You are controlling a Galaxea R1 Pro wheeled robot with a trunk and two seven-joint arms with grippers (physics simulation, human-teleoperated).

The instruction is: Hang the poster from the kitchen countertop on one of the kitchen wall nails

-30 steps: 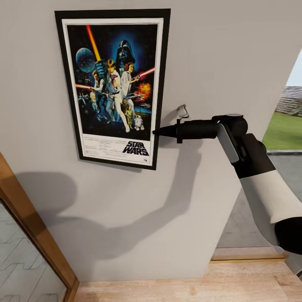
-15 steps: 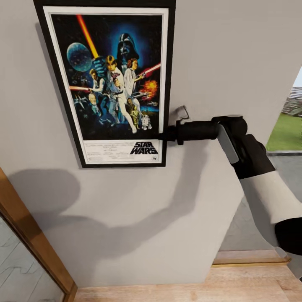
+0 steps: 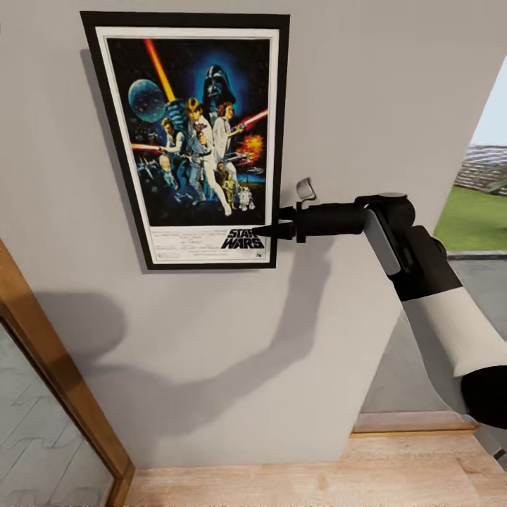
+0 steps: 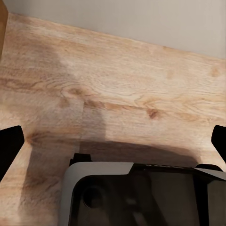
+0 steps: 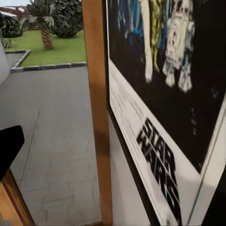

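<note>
Swung the poster point(image 3: 189, 137) back upright; my right claw point(image 3: 271, 230) is open around its lower corner beside the nail point(image 3: 305, 189). Letting go unhooked drops it.

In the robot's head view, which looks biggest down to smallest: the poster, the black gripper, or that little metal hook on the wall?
1. The poster.
2. The right gripper, though it may sit nearer the camera.
3. The wall hook.
</note>
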